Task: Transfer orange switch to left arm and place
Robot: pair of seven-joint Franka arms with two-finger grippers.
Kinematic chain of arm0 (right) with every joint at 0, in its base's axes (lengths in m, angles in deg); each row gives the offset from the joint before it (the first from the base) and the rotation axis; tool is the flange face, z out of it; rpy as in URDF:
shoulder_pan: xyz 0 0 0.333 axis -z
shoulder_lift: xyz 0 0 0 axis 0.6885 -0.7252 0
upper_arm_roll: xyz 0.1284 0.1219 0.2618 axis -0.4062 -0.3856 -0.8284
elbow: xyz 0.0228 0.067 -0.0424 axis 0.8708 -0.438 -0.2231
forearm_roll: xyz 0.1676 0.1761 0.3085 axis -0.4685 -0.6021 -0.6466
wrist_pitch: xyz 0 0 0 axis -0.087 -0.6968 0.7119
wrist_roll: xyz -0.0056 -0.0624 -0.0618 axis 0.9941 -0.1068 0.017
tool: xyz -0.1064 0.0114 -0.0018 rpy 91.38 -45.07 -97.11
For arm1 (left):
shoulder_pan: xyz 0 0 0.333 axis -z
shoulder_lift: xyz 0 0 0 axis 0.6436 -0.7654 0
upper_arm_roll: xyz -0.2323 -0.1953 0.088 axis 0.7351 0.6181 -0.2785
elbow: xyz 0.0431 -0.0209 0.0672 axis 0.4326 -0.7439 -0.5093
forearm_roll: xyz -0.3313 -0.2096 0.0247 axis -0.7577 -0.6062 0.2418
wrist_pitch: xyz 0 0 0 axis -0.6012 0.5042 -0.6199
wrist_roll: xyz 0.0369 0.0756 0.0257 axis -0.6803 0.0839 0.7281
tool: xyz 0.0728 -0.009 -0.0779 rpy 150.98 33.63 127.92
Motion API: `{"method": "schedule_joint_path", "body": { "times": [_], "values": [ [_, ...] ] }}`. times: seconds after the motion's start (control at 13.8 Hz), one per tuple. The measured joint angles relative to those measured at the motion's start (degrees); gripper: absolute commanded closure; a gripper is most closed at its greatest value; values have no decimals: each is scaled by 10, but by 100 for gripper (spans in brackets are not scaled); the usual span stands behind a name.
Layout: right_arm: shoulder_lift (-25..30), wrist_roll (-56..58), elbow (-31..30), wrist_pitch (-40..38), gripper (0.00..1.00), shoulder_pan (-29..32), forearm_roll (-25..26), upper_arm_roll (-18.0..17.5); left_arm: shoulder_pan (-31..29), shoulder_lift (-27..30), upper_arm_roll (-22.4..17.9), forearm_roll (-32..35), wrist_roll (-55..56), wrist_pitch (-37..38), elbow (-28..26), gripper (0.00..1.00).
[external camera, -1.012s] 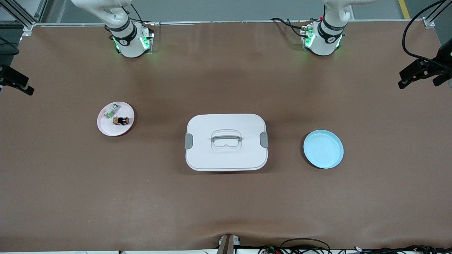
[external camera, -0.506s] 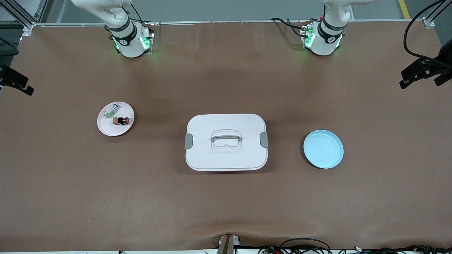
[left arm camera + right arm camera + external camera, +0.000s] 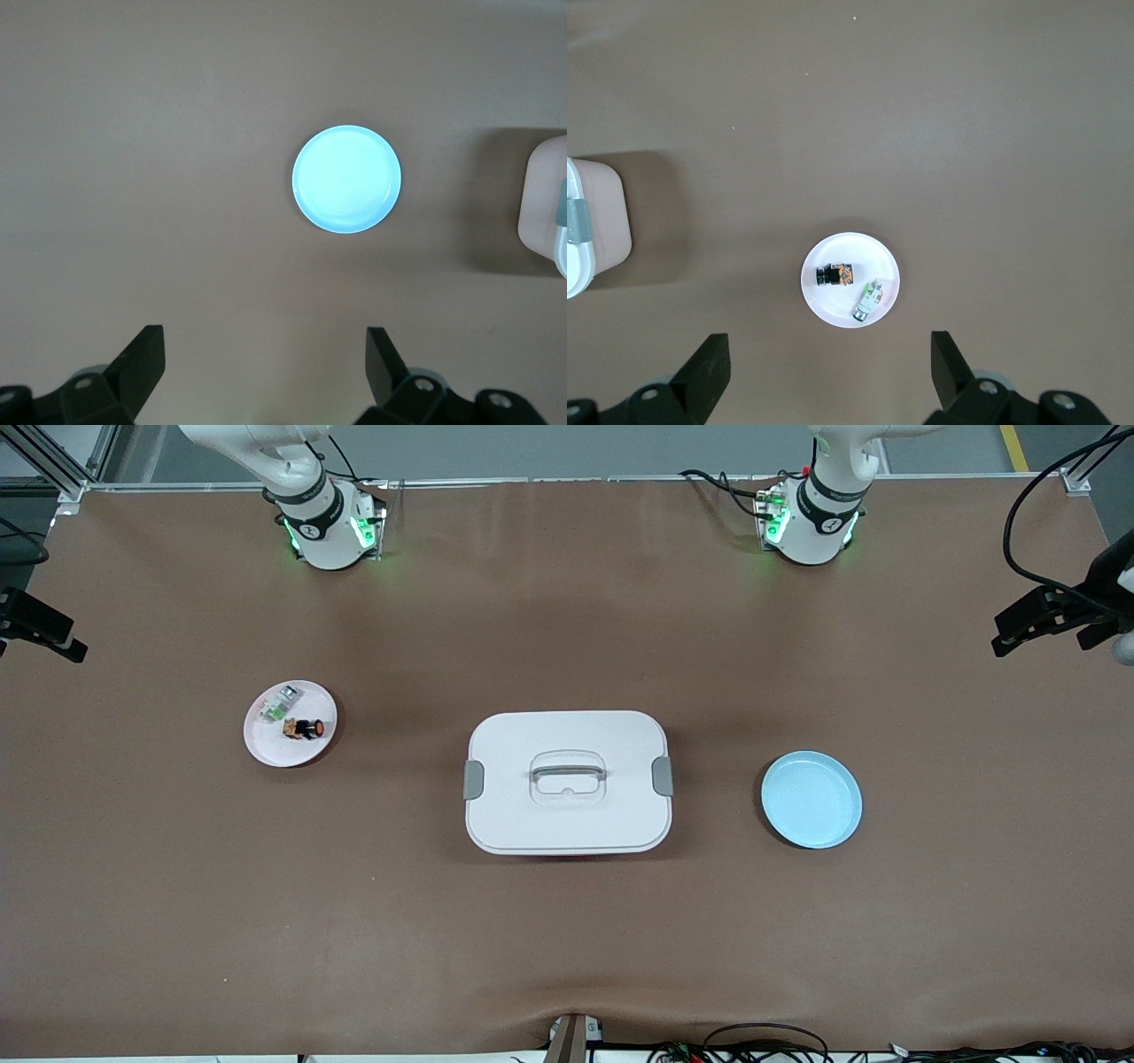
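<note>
The orange switch (image 3: 304, 728) (image 3: 832, 275), a tiny black cylinder with an orange tip, seemingly lying on its side, sits well below the right gripper (image 3: 828, 376), whose fingers stand wide apart. The white box (image 3: 567, 781) with grey side clips lies closed, between the right gripper and the left gripper (image 3: 266, 376), also spread wide.
</note>
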Motion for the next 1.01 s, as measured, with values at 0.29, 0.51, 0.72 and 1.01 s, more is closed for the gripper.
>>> {"method": "schedule_joint_path", "body": {
  "times": [0.29,0.51,0.72,1.01],
  "values": [
    [0,0,0,2,0,-1,0,-1,3,-5,6,0,1,-2,-14,0],
    [0,0,0,2,0,-1,0,-1,4,-6,17,0,7,-9,-27,0],
    [0,0,0,2,0,-1,0,-1,4,-7,30,0,20,-17,-39,0],
    [0,0,0,2,0,-2,0,-1,4,-7,30,0,20,-32,-53,0]
  ]
}}
